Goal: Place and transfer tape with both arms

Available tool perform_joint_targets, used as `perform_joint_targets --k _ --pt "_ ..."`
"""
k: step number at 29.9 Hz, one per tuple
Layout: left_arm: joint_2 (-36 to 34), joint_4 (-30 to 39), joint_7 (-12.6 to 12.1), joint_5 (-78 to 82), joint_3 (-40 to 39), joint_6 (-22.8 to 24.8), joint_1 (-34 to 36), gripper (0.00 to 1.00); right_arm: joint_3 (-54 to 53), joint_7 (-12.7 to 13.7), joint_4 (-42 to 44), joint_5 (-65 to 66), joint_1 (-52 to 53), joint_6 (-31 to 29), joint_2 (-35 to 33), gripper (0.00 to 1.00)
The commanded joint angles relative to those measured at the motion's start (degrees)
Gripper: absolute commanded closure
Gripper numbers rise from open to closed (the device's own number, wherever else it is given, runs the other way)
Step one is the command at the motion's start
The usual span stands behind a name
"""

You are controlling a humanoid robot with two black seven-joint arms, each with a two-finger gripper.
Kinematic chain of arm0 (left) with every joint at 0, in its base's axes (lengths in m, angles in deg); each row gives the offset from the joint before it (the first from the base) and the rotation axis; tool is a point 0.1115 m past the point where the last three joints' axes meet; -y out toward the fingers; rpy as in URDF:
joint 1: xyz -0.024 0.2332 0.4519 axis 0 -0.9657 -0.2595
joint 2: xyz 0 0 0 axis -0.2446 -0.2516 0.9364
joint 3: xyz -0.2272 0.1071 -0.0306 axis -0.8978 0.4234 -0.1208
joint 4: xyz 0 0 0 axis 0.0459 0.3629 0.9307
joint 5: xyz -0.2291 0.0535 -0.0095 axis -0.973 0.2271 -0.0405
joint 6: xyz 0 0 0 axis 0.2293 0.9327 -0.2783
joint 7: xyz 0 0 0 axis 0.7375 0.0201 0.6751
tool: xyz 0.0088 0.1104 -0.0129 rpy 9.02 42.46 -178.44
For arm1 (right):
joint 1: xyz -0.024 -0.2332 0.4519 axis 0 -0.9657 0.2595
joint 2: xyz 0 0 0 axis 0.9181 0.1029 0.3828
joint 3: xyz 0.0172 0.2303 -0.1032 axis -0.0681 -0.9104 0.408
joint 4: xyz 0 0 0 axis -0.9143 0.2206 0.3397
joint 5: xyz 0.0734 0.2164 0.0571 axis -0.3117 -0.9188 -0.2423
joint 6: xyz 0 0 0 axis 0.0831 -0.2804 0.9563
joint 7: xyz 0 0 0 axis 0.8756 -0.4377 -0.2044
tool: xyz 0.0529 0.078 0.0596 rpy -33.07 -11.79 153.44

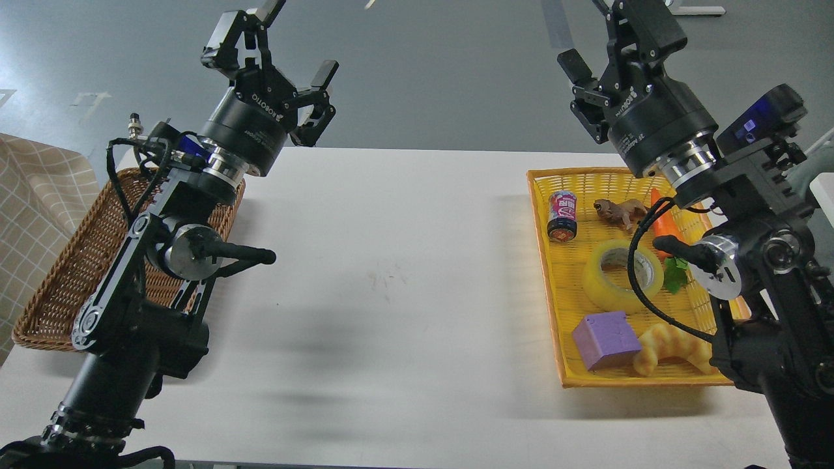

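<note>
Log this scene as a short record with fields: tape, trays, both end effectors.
tape: roll lying flat in the yellow tray, untouched
tray contents: can, purple cube, croissant, carrot, toy animal
wicker tray: at left, behind the left arm
left end effector: open, raised, holding nothing
right end effector: open, raised, holding nothing
table: white

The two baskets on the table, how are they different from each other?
The left basket is brown wicker; the right basket is bright yellow. The left basket shows nothing inside where visible, though an arm hides part of it; the right basket holds the tape, a purple cube, a can and other items. Both are shallow, woven and rest on the white table.
</note>
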Motion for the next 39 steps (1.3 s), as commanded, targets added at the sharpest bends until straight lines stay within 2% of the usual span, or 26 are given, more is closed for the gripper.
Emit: perform_joint_targets --k 1,11,18,22,30,35,39 --pt "-0.08 0.09 -0.01 0.01 0.02 -0.09 -0.09 0.02 0.01 0.08 0.02 0.21 -0.17 0.0 -0.09 0.01" --pt "-0.08 0.09 -0.27 0.1 0.2 -0.18 -0.09 0.02 0.27 0.26 -0.42 0.21 -0.35 0.0 -6.06 0.02" --pt "-0.17 0.09 -0.27 0.19 0.37 -0.35 -0.36 0.02 0.27 0.44 -0.24 0.39 -0.44 0.0 -7.03 0.02" --pt "-0.35 0.09 -0.36 0.19 0.46 -0.35 -0.09 0.02 1.76 0.35 -0.33 5.37 -0.96 -0.09 -14.66 0.04" --pt "-0.35 0.09 -0.36 0.28 0.37 -0.44 -0.09 0.02 5.54 0.7 -0.07 17.25 -0.96 -0.79 -21.09 0.03" --pt "-0.79 0.17 -0.36 0.28 0.29 -0.44 -0.53 0.02 11.85 0.61 0.28 24.03 -1.75 -3.68 -33.11 0.03" --pt "-0.7 0.17 -0.27 0.28 0.29 -0.44 -0.97 0.02 16.52 0.44 0.72 24.47 -2.19 -4.13 -38.4 0.03"
